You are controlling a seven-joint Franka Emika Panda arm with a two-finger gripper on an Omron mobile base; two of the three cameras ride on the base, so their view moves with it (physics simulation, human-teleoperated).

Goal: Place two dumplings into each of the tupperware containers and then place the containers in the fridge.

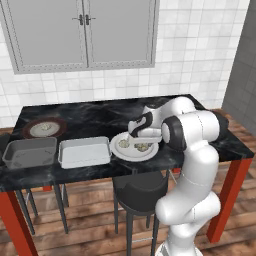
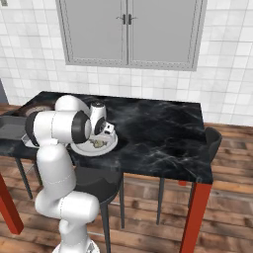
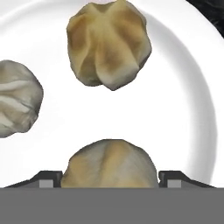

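Claw: my claw (image 3: 109, 177) is down over the white plate (image 3: 183, 109), jaws wide on either side of one dumpling (image 3: 109, 164); I can't tell whether the pads touch it yet, so I don't count it as held.
Dumplings: that one sits between the finger tips; a second dumpling (image 3: 109, 43) lies further along the plate, a third dumpling (image 3: 17, 103) off to the side, all apart from one another.
Containers: the darker tupperware (image 1: 30, 152) and the lighter tupperware (image 1: 85, 151) sit side by side on the desk (image 1: 90, 117), just beside the plate, both looking empty.
Risk, squeeze: a soft round lump could squirt out sideways if I close off-centre.
Risk, neighbours: a skewed lift could nudge the other two or drag the plate.
Risk, carry: a shallow pinch may drop it on the desk short of the lighter tupperware.
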